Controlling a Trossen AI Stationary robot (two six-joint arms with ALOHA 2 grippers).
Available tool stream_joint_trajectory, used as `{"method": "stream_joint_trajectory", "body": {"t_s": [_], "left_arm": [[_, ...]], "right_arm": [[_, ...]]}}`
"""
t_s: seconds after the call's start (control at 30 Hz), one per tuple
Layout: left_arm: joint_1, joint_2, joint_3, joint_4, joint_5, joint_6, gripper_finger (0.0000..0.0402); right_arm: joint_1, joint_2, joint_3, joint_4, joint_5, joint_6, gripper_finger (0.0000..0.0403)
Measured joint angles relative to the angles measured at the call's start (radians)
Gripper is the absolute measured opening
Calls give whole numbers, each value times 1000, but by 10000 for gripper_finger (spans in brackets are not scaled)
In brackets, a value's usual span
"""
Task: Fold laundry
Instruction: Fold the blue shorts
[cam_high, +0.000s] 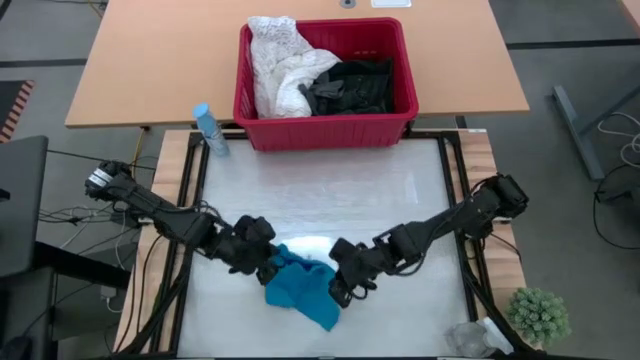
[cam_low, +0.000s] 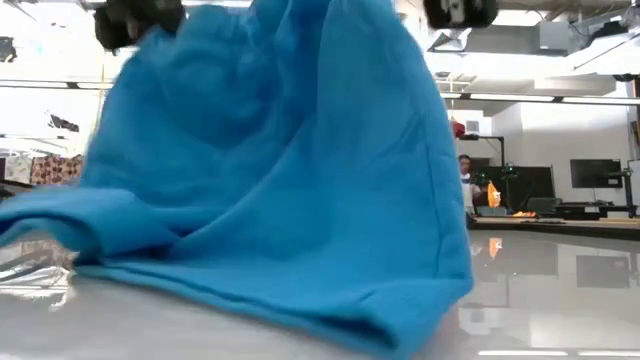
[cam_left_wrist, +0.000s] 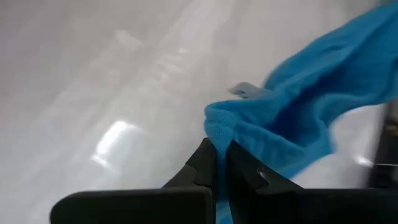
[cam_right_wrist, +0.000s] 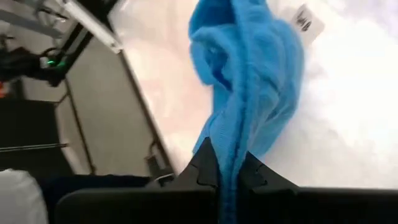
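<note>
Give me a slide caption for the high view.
Both hands, left and right, pinch a teal garment over the table, red basket behind.

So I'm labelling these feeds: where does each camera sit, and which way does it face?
High: overhead, looking down; both arms, blue garment, red basket.
Low: table height, looking across; garment fills it.
Left wrist: on the left arm; left pincer shut on garment.
Right wrist: right pincer shut on garment.
All share the garment.

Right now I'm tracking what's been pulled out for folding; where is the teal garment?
High view: the teal garment hangs over the table's near half, centre, pinched between the left hand and right hand, far from the red basket.
</note>
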Motion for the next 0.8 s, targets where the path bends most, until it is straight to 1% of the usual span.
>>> {"method": "stream_joint_trajectory", "body": {"t_s": [0.1, 0.27, 0.6, 0.8], "left_arm": [[58, 0, -39, 10, 6, 47, 0], [143, 0, -84, 27, 27, 143, 0], [297, 0, -198, 202, 48, 268, 2], [372, 0, -278, 306, 63, 331, 19]], "right_arm": [[-35, 0, -1, -56, -1, -24, 31], [-89, 0, -49, -74, -8, -37, 31], [-215, -1, -126, -94, 20, -57, 32], [-302, 0, -168, -93, 26, -71, 79]]}}
